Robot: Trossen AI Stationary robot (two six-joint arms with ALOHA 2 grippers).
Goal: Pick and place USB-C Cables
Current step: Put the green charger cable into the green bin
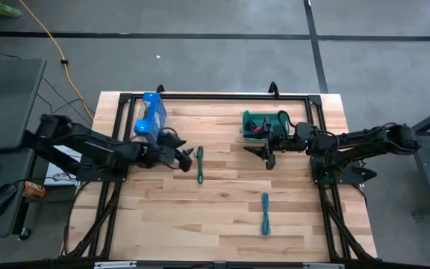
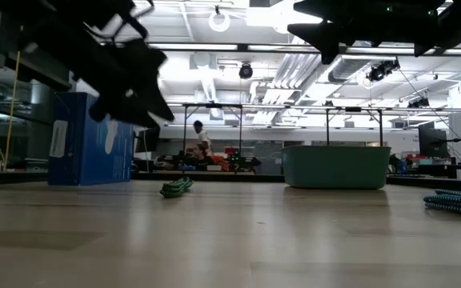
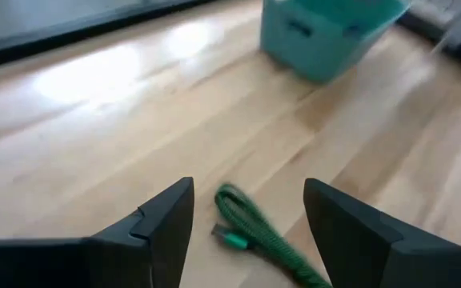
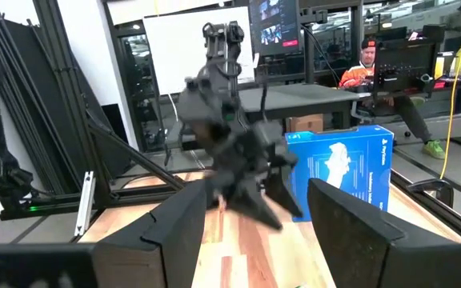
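A green USB-C cable (image 1: 199, 163) lies coiled long on the wooden table (image 1: 222, 224), left of centre; it also shows in the low view as the green cable (image 2: 176, 187). My left gripper (image 1: 187, 158) hovers open just left of it and above it. In the left wrist view the cable (image 3: 256, 231) lies on the table between and beyond the two fingers of my left gripper (image 3: 248, 187), untouched. A teal cable (image 1: 265, 213) lies toward the near right. My right gripper (image 1: 263, 153) stands open in the air beside the teal bin (image 1: 263, 122), nothing between its fingers.
A bright blue box (image 1: 152, 116) stands upright at the far left, behind my left arm. The teal bin stands at the far right of centre, with something red (image 1: 255, 128) in it. A dark frame (image 1: 215, 96) runs along the table's far edge. People sit in the room beyond.
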